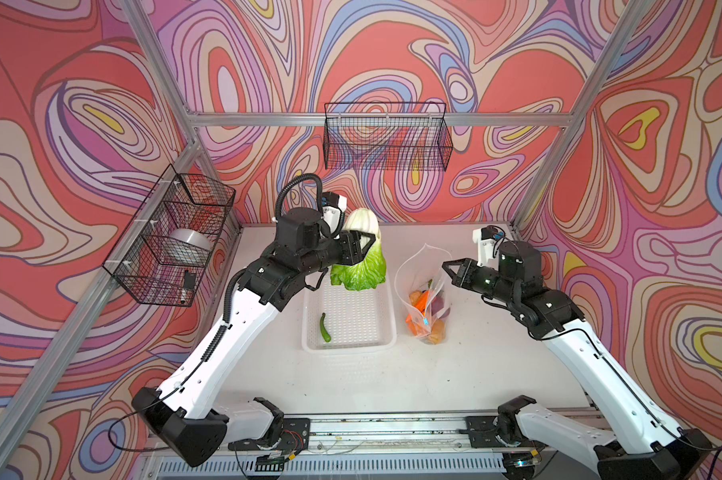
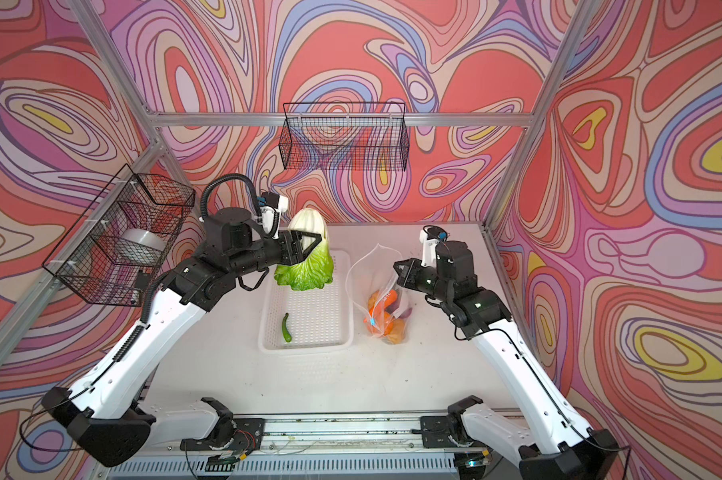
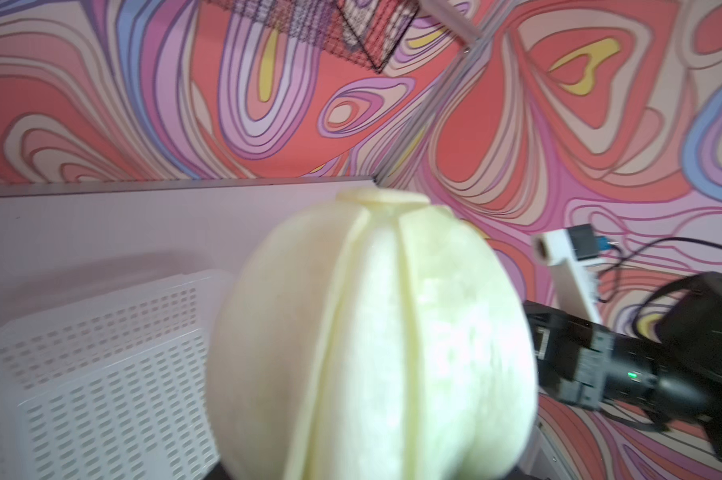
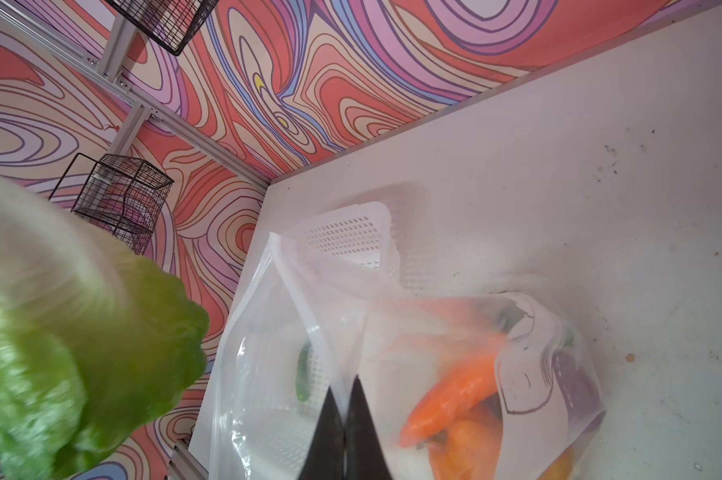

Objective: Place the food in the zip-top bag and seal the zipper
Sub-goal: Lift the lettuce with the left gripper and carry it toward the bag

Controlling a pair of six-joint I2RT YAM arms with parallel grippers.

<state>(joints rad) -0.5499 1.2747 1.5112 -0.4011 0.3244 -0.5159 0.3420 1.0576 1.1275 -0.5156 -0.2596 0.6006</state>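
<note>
Above the far end of the white basket [image 1: 351,341], the left gripper [image 1: 369,247] clamps the green lettuce [image 1: 361,272], held clear of the basket, probably for carrying across. Just right of the basket stands the zip-top bag [image 1: 413,274], already holding a carrot [image 4: 455,395]. The right gripper [image 1: 448,268] pinches the bag's mouth edge, keeping it upright and open. A slim green vegetable [image 1: 324,328] lies in the basket.

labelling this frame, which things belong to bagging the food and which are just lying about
Job: lettuce in left gripper; zip-top bag, pinched by right gripper; carrot inside it; slim green vegetable in white basket.
Lying about: back wire basket; side wire basket, silver object inside.
</note>
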